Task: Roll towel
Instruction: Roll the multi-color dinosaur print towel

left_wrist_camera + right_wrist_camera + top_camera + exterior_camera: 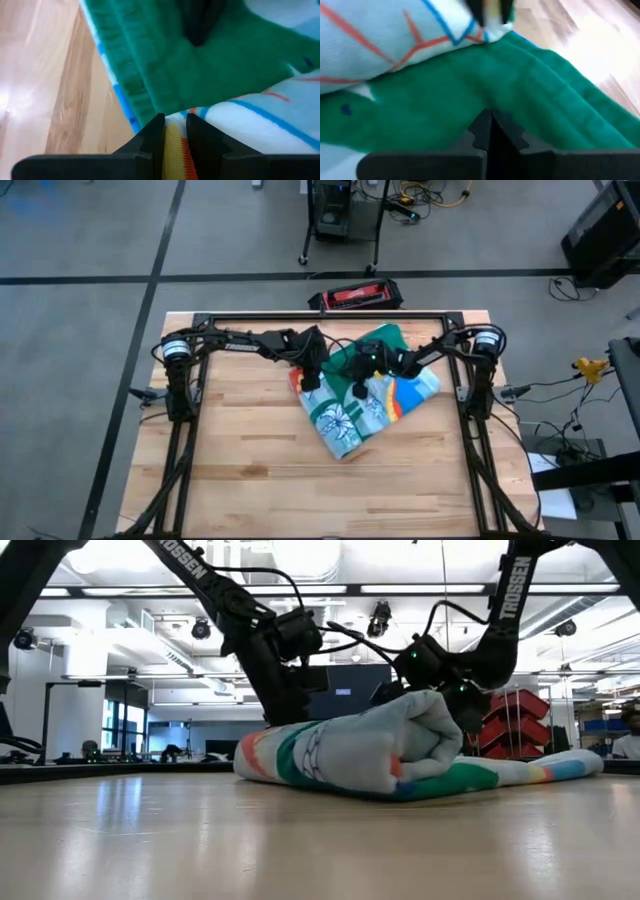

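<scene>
While the towel lies partly rolled on the table, both grippers sit on it at the far centre.

Near side: bare wood from 4 through 6 to 8 o'clock, unobstructed up to the roll's end. Roll end points toward about 6 o'clock and stops well short of the near edge.

Towel: bulky roll runs diagonally, its upper end near 11 o'clock from its middle. In the low view the roll's rounded end faces the camera, with a flat unrolled tail trailing off to one side on the wood. Green back shows at the far part, toward 12 o'clock, close to the table's far edge.

Left gripper: fingers nearly together, pinching a thin fold of the striped edge where it meets the green; wood shows just beside that edge.

Right gripper: fingers pressed fully together, tips resting on green cloth; whether any cloth is caught between them cannot be told.

Beyond the far edge, a red and black case lies on the floor.
</scene>
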